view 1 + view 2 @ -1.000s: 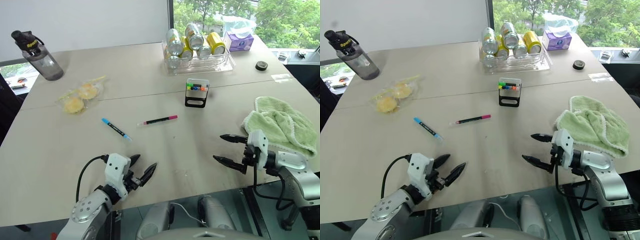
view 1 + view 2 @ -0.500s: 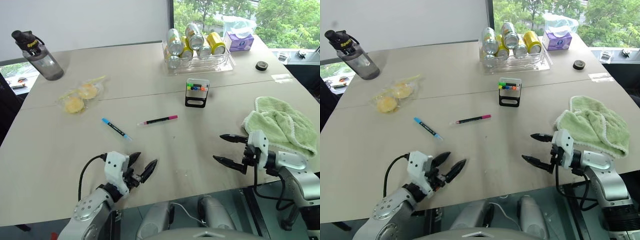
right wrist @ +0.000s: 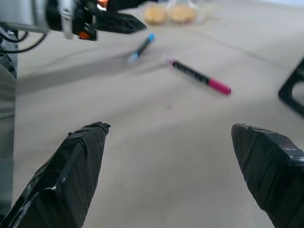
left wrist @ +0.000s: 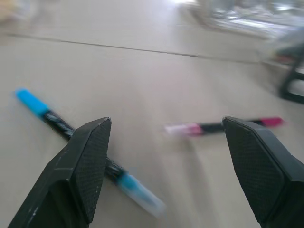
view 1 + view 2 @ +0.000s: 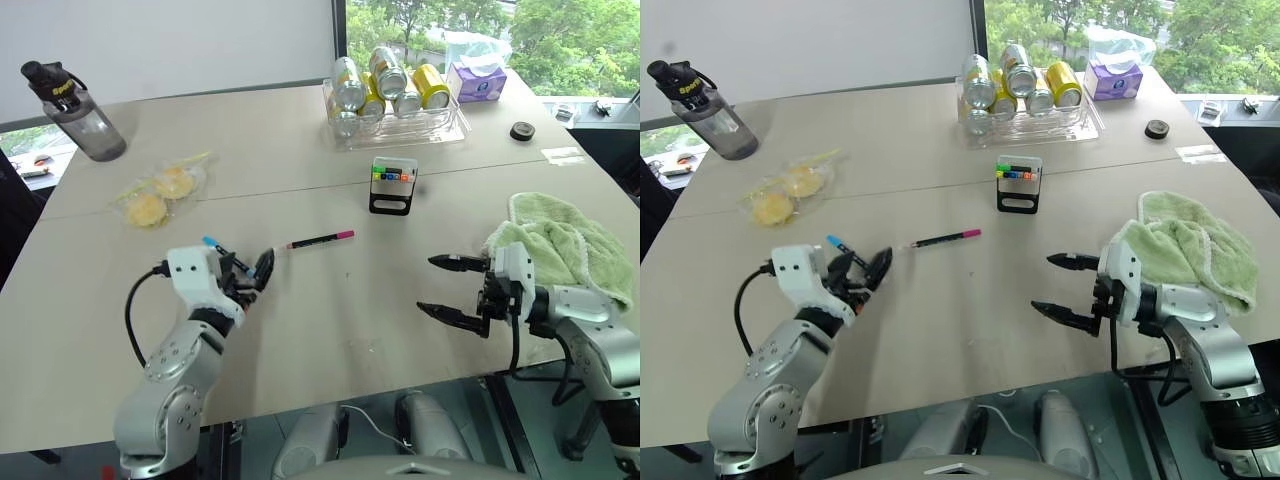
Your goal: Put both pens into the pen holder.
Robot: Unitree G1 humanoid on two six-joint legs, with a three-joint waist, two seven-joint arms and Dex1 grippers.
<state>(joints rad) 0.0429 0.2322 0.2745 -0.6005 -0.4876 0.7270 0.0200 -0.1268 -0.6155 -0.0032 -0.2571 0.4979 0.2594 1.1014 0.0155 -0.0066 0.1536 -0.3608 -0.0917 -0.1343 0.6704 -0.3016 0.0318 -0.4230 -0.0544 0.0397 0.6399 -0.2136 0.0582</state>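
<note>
Now both hands are spread and grasp nothing, the left hand hovering over the blue-capped pen.

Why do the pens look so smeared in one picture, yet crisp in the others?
Left wrist view: the blue pen and pink pen are streaked with motion blur, and the table beyond is soft. Left eye view: both pens lie sharp on the table in even daylight. Right wrist view: only slightly soft.

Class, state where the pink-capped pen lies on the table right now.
In the left eye view the pink-capped pen lies flat near the table's middle, between the blue-capped pen on its left and the pen holder behind it on the right.
</note>
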